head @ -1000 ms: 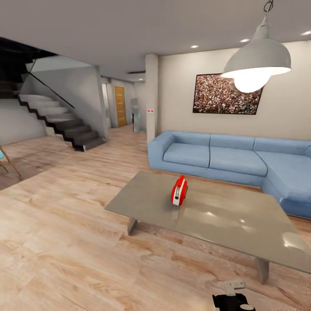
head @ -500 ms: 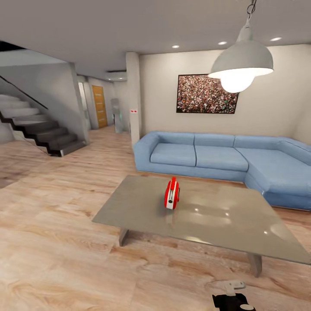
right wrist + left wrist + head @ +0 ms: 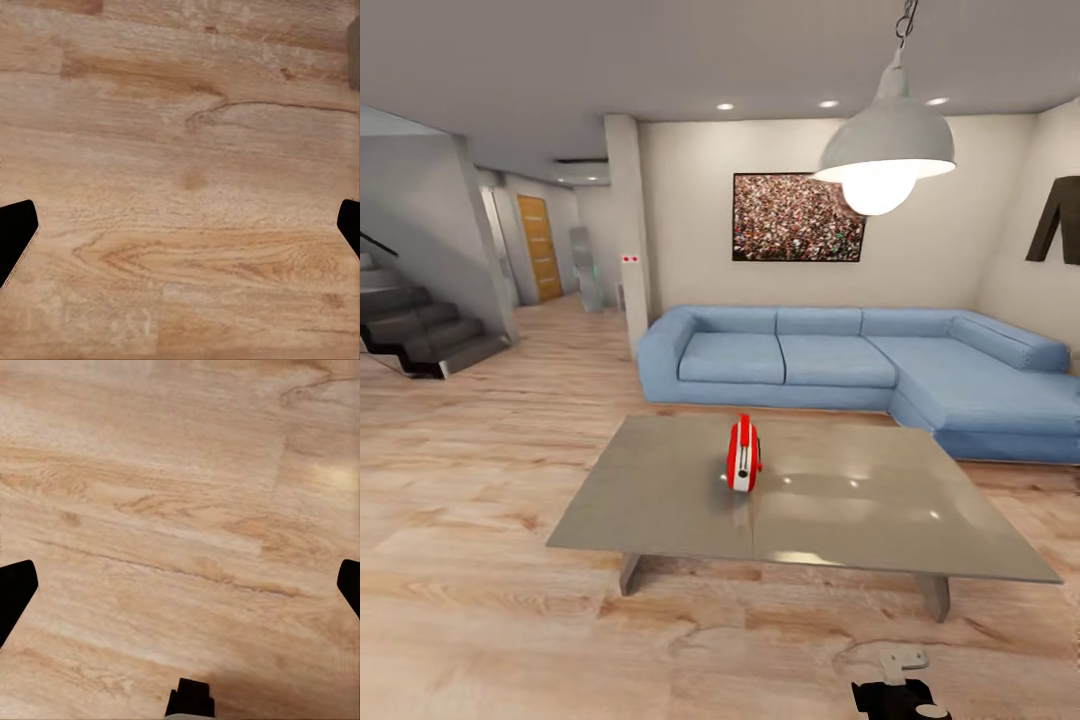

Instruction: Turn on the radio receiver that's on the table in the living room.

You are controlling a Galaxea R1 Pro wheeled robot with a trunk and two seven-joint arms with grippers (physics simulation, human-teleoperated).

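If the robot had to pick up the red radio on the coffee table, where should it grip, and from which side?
Probably from above. The radio receiver stands upright and edge-on to the head camera, near the middle of the table, with a thin handle on top. Pinching its narrow body across the flat faces would also work.

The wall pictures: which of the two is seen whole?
Neither: the framed crowd picture above the blue sofa is partly hidden by the hanging lamp; the dark piece on the right-hand wall is cut by the picture's edge.

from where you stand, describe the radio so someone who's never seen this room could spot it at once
Find the blue corner sofa under the framed crowd picture; in front of it stands a low grey table with a glossy top. The radio stands upright near the table's middle. It is a small red box with a white side band and a thin handle, and nothing else sits on the table.
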